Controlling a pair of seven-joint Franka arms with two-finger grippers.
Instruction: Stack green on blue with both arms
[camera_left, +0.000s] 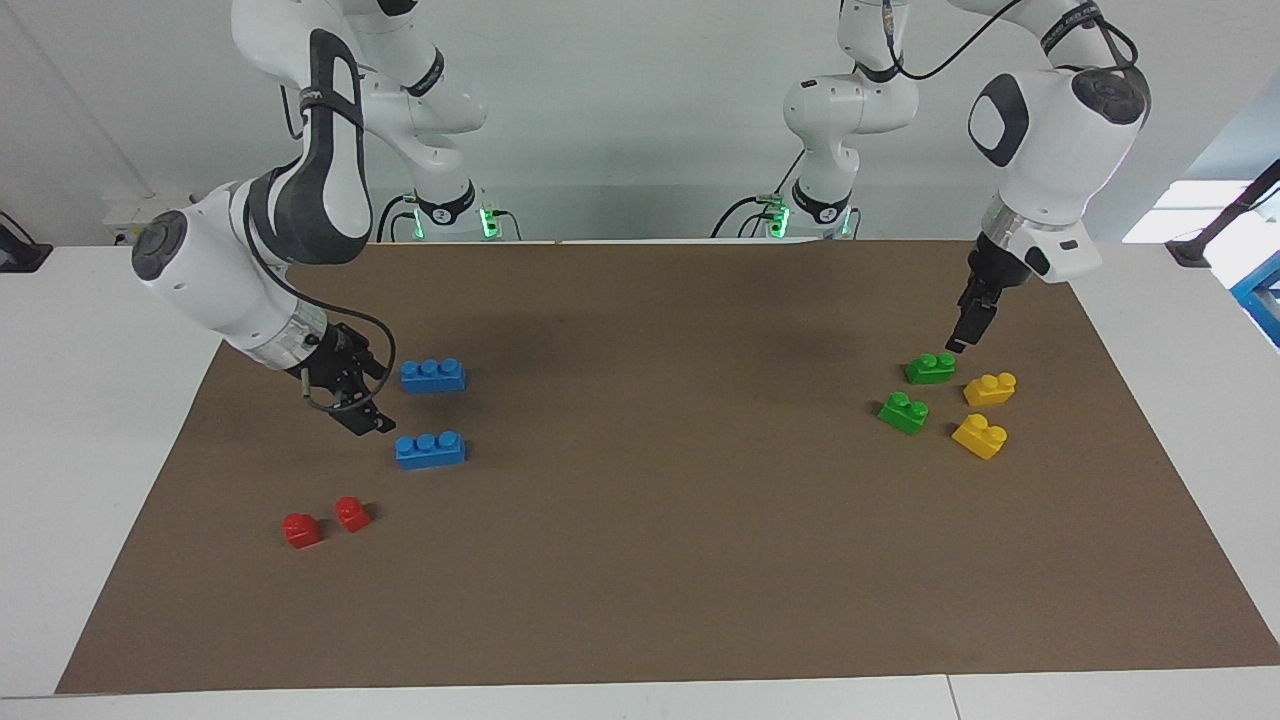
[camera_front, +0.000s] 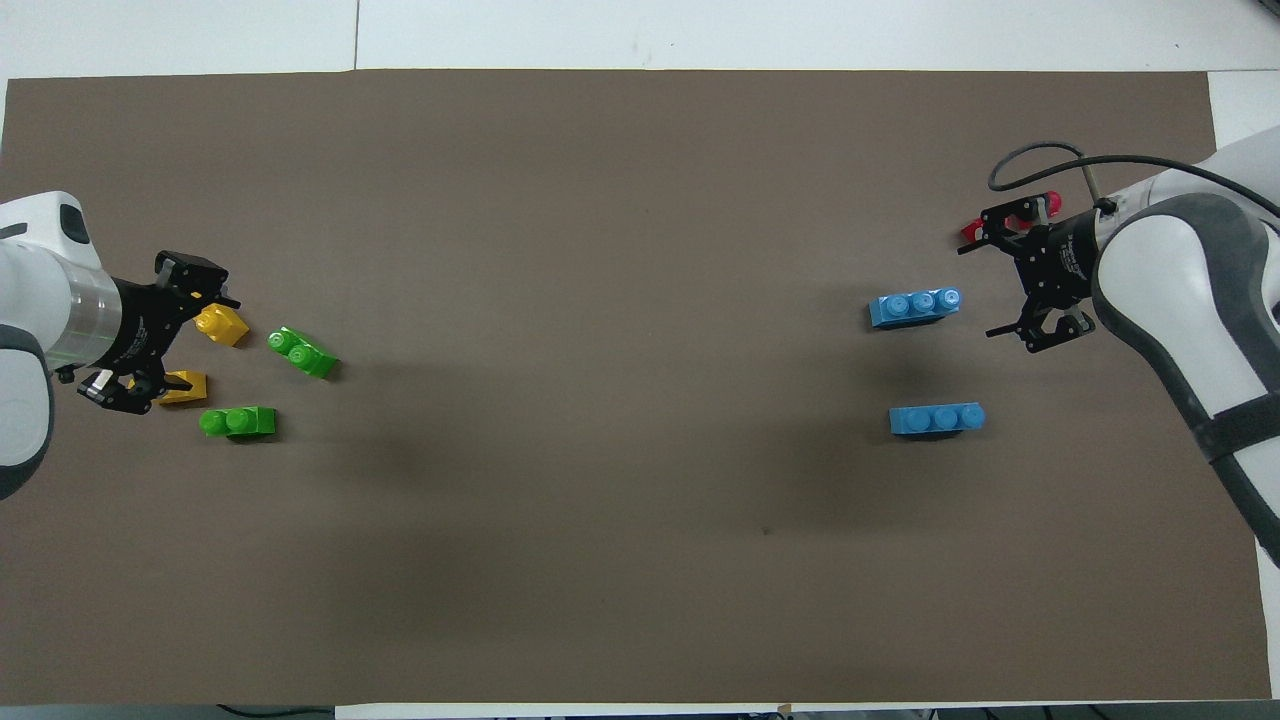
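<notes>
The right gripper (camera_left: 362, 415) hangs wide open and empty well above the brown mat (camera_left: 660, 560), beside the two blue bricks (camera_left: 431, 449). The left gripper (camera_left: 967, 330), open and empty, hovers over the green brick (camera_left: 930, 368) farther from the robots; another green brick (camera_left: 903, 412) lies beside it.

White table (camera_left: 100, 420) under a brown mat (camera_left: 660, 560) covering most of its top. Plain pale wall (camera_left: 620, 110) at the robots' end. Bright window patch (camera_left: 1185, 210) toward the left arm's end.
</notes>
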